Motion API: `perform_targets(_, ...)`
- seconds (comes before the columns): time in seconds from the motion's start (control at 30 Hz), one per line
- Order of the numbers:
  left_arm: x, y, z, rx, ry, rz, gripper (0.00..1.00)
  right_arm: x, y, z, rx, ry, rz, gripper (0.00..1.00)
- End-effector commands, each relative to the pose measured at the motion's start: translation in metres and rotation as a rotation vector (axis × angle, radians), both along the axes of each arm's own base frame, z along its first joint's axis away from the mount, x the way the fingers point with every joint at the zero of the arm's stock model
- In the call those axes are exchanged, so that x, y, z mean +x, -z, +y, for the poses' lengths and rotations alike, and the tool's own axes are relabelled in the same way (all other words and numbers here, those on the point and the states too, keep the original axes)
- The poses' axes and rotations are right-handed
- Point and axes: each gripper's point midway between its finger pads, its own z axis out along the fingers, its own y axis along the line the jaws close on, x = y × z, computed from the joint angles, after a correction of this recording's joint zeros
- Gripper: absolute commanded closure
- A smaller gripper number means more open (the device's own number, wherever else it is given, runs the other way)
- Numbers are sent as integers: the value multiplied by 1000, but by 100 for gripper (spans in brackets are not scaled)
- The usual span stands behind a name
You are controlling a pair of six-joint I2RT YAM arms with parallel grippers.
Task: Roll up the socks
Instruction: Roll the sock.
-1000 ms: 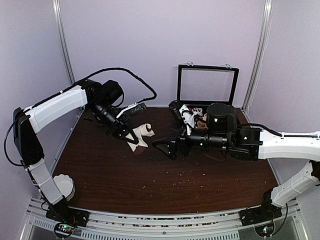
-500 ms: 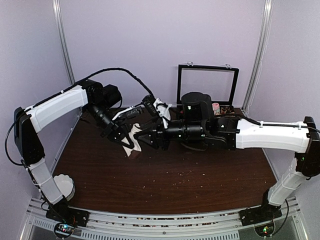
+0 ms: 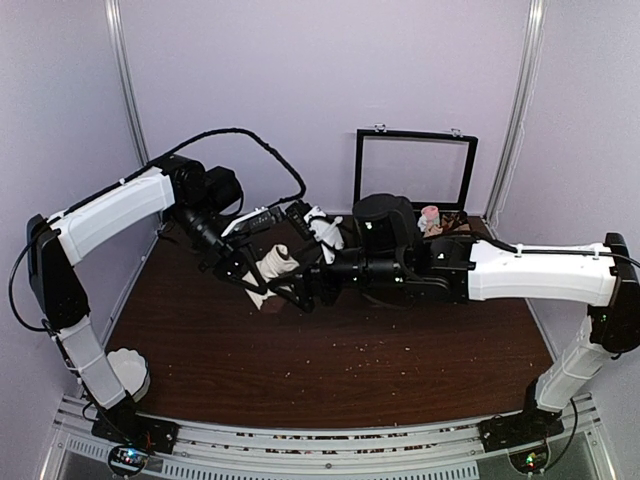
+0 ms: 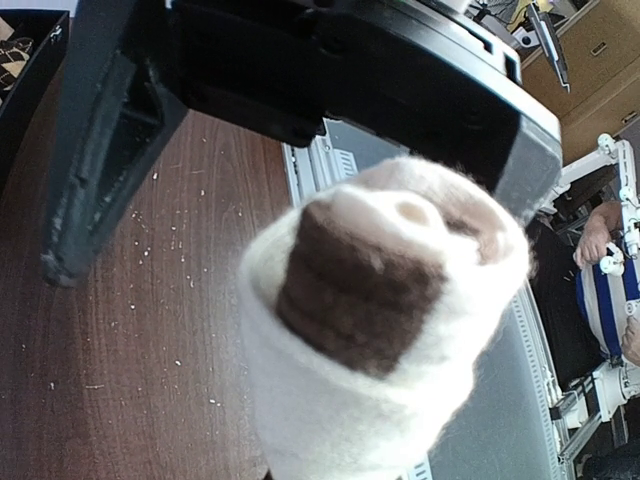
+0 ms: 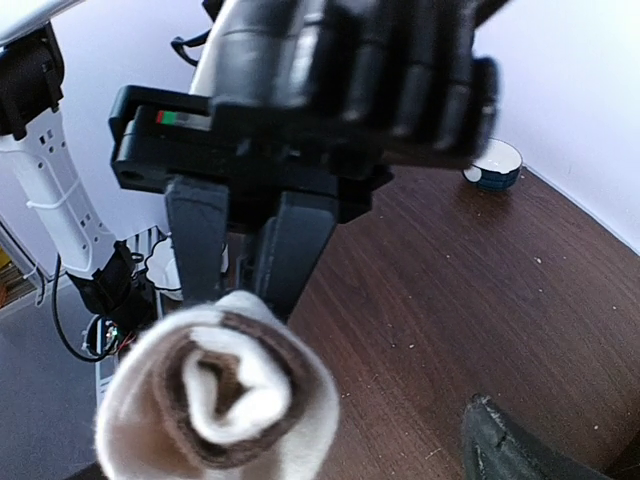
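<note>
Socks (image 3: pixel 275 264) rolled, held above table (image 3: pixel 330 370) — left gripper (image 5: pixel 245 285) clamps the roll so it cannot unwind; right gripper (image 3: pixel 296 283) straddles it, jaws spread, likely to turn the cuff over.

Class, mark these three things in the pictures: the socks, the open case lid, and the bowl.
socks (image 3: pixel 278 265), top external view, on the rolled bundle's pale end.
case lid (image 3: pixel 415 170), top external view, on its inner panel.
bowl (image 5: pixel 497 163), right wrist view, on its outer side.
</note>
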Motion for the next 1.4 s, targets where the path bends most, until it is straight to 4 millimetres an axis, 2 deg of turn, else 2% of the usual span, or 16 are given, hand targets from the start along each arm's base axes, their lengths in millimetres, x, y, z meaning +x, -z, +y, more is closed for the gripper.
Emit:
perform_targets(0.0,-1,-9,-3,-44,14,8,100,10,-9,-2,56,75,6,12)
perform_targets(0.07,-2,-8,-2,-41,18,7,100,5,-17,3,86,34,14,18)
perform_targets(0.23,-5,-10,-1,-45,30,6,100,-7,-24,11,94,-50,9,43)
perform_targets(0.37,-10,-14,2,-56,56,9,100,-21,-21,15,84,-140,27,77)
perform_targets(0.43,-11,-15,2,-59,67,17,100,-25,-21,15,83,-158,32,100)
perform_targets(0.47,-10,-14,2,-56,66,12,97,-24,-21,15,84,-154,33,100)
perform_targets(0.53,-3,-11,-1,-42,41,-10,61,-21,-21,15,93,-127,43,100)
perform_targets(0.57,1,-10,-2,-33,18,-26,46,-18,-20,14,97,-106,47,100)
perform_targets(0.6,5,-10,-3,-31,-5,-53,38,-13,-21,14,104,-75,50,100)
perform_targets(0.63,9,-12,-3,-32,-32,-94,33,-9,-21,14,108,-41,55,100)
perform_targets(0.7,15,-14,-3,-31,-73,-187,30,1,-20,14,123,36,78,100)
perform_targets(0.93,47,-9,-4,56,-274,-599,33,34,-17,6,194,329,170,100)
perform_targets(1.03,55,-10,-2,86,-317,-741,34,30,-19,10,252,336,222,100)
perform_targets(1.13,58,-3,-3,113,-319,-771,37,20,-26,19,305,294,266,100)
perform_targets(1.27,74,-4,0,141,-379,-833,49,12,-28,28,331,255,327,100)
perform_targets(1.37,81,-9,2,153,-409,-871,67,6,-20,31,351,232,390,100)
